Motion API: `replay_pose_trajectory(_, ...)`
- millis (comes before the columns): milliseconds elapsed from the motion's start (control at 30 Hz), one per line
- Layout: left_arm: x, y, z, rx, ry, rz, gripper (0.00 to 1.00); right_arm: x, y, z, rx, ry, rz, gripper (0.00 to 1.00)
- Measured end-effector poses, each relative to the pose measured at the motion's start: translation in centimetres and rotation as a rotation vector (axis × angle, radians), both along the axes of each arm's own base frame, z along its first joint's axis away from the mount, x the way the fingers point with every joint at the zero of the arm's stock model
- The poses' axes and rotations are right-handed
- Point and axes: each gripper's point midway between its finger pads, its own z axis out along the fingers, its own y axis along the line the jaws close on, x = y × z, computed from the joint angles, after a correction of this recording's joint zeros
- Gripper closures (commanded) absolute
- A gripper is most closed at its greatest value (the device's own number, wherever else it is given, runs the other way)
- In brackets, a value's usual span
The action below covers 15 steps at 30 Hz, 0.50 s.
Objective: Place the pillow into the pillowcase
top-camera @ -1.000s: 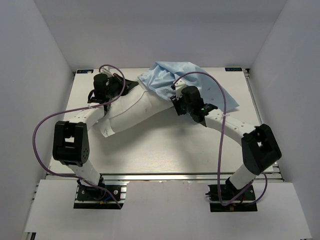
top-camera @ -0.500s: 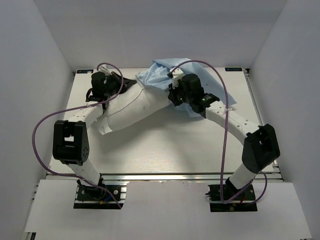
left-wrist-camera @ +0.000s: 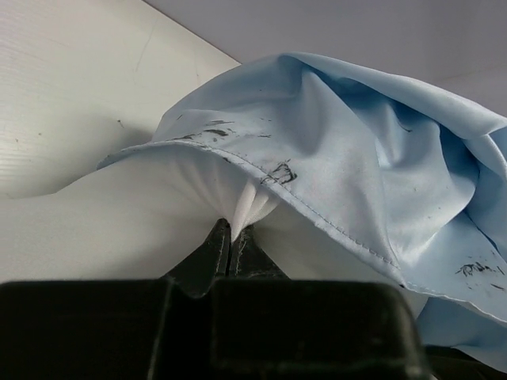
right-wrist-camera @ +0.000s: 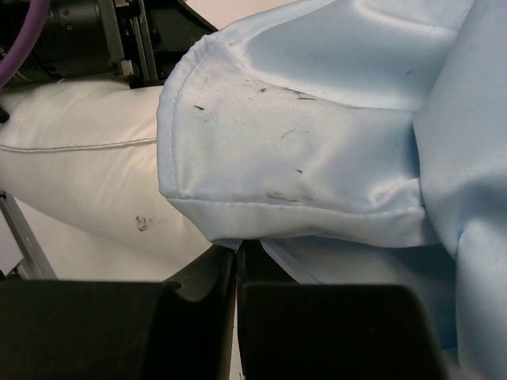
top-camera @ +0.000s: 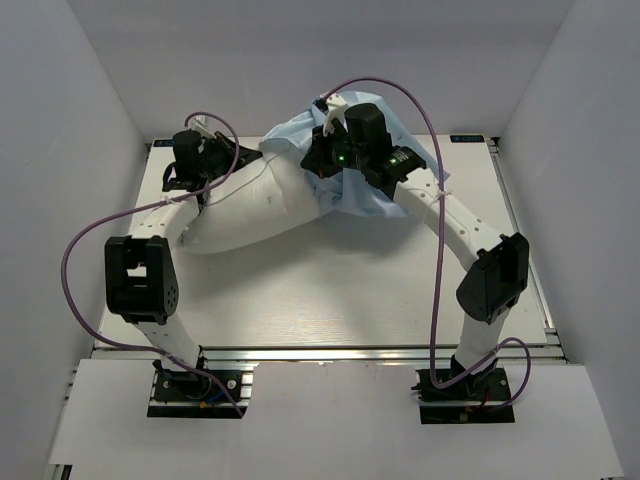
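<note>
The white pillow (top-camera: 245, 212) lies at the back left of the table, its right end under the mouth of the light blue pillowcase (top-camera: 365, 200). My left gripper (top-camera: 240, 160) is shut on a pinch of the pillow's white fabric (left-wrist-camera: 95, 222), seen in the left wrist view at the left gripper (left-wrist-camera: 234, 236), just below the pillowcase hem (left-wrist-camera: 348, 158). My right gripper (top-camera: 322, 175) is shut on the pillowcase hem (right-wrist-camera: 317, 142), shown in the right wrist view at the right gripper (right-wrist-camera: 238, 249), with the hem drawn over the pillow (right-wrist-camera: 87, 158).
The white table (top-camera: 350, 285) is enclosed by white walls at the back and both sides. Purple cables (top-camera: 400, 90) loop above both arms. The left arm's wrist (right-wrist-camera: 95, 39) shows close to the right gripper.
Both grippers moved toward the back wall. The right gripper carried the pillowcase hem up and left over the pillow's end. The pillow shifted back and left with the left gripper.
</note>
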Motion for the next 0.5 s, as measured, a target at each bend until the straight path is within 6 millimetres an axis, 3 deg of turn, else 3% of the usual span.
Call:
replay_pose_trajectory(200,-0.2,-0.1,-0.4,0.022,0.012,-0.013,1.0,-0.7,0.4,-0.9,0.014,0.066,-0.009,1.0)
replay_pose_trajectory(400,0.7,-0.2,0.2,0.025,0.01,-0.016,1.0,-3.0,4.2,0.3,0.021,0.046,0.048,1.0)
replay_pose_trajectory(500,0.8,-0.3,0.7,0.028,0.013,-0.022,0.87,-3.6,5.1,0.8,0.03,0.034,0.065,1.0)
